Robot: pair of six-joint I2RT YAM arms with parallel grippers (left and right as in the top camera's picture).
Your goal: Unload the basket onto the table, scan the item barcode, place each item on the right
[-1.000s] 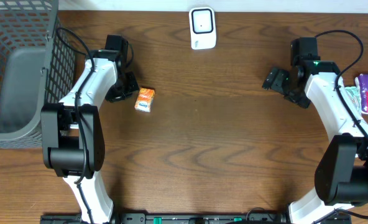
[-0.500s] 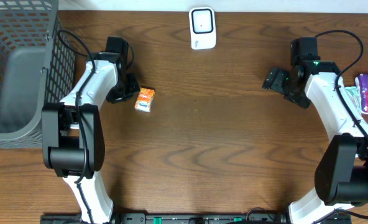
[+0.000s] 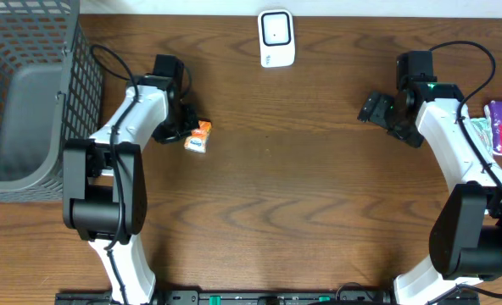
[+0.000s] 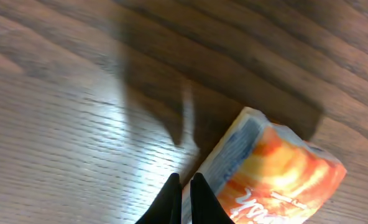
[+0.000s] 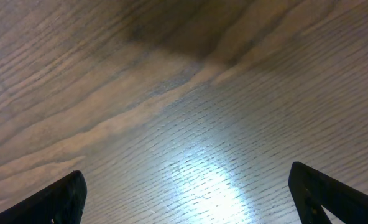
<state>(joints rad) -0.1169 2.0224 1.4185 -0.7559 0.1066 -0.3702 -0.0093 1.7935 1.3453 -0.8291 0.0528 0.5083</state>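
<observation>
Wood table (image 3: 302,186): reach step, shut left gripper (image 4: 183,199) just beside packet (image 3: 198,135); right gripper (image 3: 374,108) wide, empty. Next: push packet right with shut gripper, then grasp, present to back-edge scanner (image 3: 276,38).

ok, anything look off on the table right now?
The left pincer is shut with nothing in it, right beside the edge of the orange packet, not around it. The packet lies skewed on the table. Nothing spilled or damaged.

My left end effector (image 3: 185,129) sits just left of the packet (image 3: 199,135) on the surface (image 3: 276,186). The scanner (image 3: 276,38) lies behind them.
</observation>
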